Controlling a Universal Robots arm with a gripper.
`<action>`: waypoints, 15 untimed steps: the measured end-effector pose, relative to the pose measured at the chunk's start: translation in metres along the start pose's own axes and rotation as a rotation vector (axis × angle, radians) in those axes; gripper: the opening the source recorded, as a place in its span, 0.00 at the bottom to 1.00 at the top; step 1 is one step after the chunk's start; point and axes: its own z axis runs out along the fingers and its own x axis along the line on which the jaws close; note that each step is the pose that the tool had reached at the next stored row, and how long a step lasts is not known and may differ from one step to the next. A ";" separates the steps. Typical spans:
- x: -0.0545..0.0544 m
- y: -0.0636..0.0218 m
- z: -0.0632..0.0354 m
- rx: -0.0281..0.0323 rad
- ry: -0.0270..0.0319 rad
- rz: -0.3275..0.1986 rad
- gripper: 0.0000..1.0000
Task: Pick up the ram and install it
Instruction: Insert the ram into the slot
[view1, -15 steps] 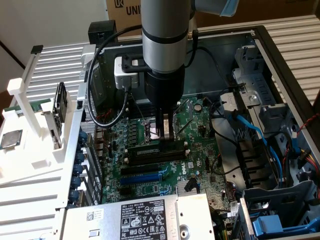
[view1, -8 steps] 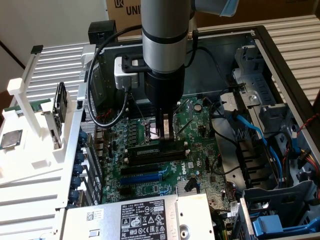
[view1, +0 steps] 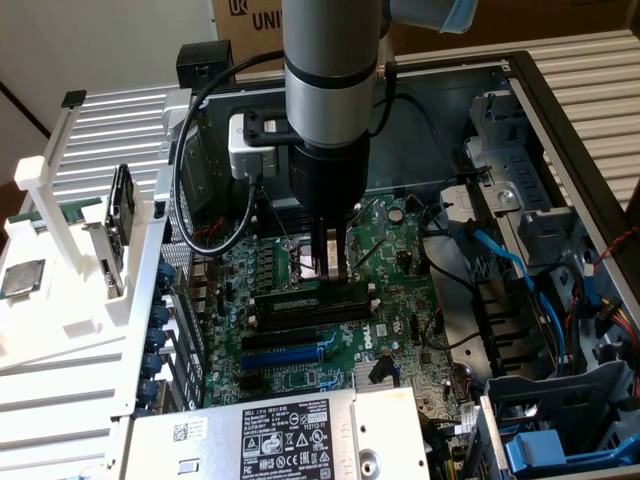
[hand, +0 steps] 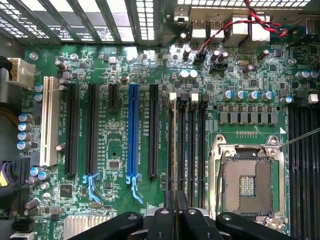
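1. Storage at the exterior view's left: white holder (view1: 60, 330) kept the silver processor chip (view1: 20, 279) parked outside the case, out of my way.
2. Mid-board, the ram (view1: 290, 300) ran edge-on along the black memory slots (hand: 192, 145), probably lined up for a straight push.
3. My gripper (view1: 334, 272) pinched the ram at its middle, jaws pressed on both faces, likely to balance the load. Couldn't tell if it was seated.
4. Blue cables (view1: 500, 260) lay well apart at the exterior view's right.

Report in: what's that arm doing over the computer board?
Gripper shut on the ram. Ram on edge at the black memory slots. Black cable hangs apart, toward the exterior view's left.
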 end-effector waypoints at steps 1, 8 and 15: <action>0.000 0.0000 0.0000 -0.0002 0.0000 0.001 0.13; 0.000 -0.0011 0.0000 -0.0014 -0.0006 0.008 0.13; 0.001 -0.0011 0.0002 -0.0014 -0.0007 0.009 0.13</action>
